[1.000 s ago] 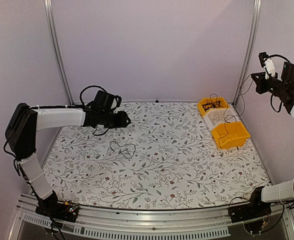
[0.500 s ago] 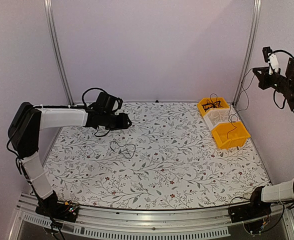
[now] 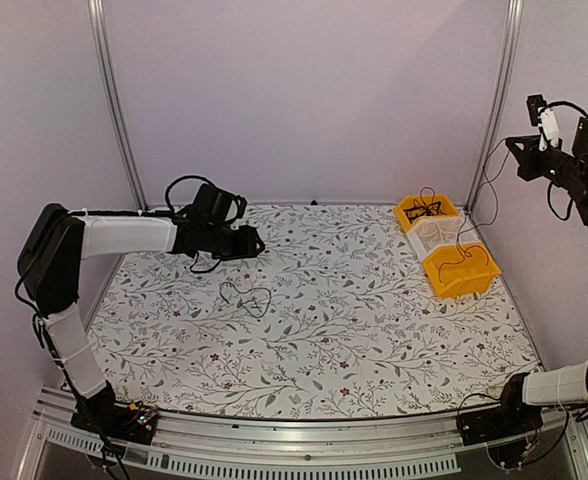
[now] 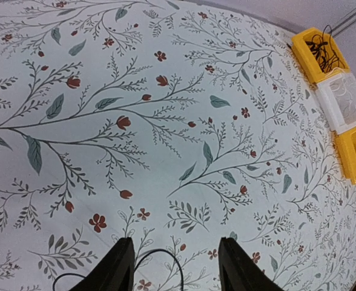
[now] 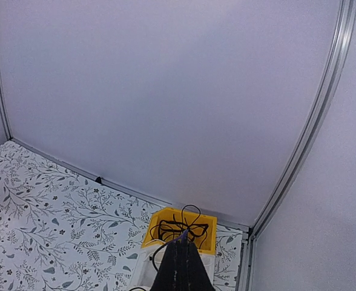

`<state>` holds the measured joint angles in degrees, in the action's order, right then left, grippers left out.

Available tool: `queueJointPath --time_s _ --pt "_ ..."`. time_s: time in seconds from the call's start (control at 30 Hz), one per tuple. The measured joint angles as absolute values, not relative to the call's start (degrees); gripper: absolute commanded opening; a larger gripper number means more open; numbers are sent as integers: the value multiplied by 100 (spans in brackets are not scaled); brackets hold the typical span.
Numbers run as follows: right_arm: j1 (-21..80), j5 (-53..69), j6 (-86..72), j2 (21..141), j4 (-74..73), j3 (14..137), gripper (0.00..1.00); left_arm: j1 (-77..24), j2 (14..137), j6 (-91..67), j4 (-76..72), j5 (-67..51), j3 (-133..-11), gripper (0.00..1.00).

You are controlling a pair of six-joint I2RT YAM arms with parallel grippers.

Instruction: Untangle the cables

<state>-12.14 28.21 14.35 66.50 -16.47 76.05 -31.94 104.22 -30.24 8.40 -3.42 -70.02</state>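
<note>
A loose thin black cable (image 3: 246,296) lies looped on the floral table, just in front of my left gripper (image 3: 254,242). In the left wrist view that gripper (image 4: 177,270) is open and empty, with a loop of this cable (image 4: 166,253) on the table between its fingers. My right gripper (image 3: 514,152) is raised high at the right and is shut (image 5: 182,242) on a thin cable (image 3: 461,252) that hangs down into the near yellow bin (image 3: 479,272). A tangle of black cables (image 5: 181,229) sits in the far yellow bin (image 3: 406,207).
Three bins stand in a row at the table's back right: far yellow (image 5: 184,211), clear white (image 3: 426,238), near yellow. They also show in the left wrist view (image 4: 344,121). Metal frame posts (image 3: 494,100) and walls close in the table's back and sides.
My right gripper has risen and shifted a little to the right, drawing its cable up from the bins. My left gripper has barely moved.
</note>
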Motion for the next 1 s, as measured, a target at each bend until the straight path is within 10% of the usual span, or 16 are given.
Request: queueJointPath --time_s 1.0 --pt "-1214 2117 1776 6674 -1608 5496 0 -3194 10429 -3044 847 -351 -6997 51"
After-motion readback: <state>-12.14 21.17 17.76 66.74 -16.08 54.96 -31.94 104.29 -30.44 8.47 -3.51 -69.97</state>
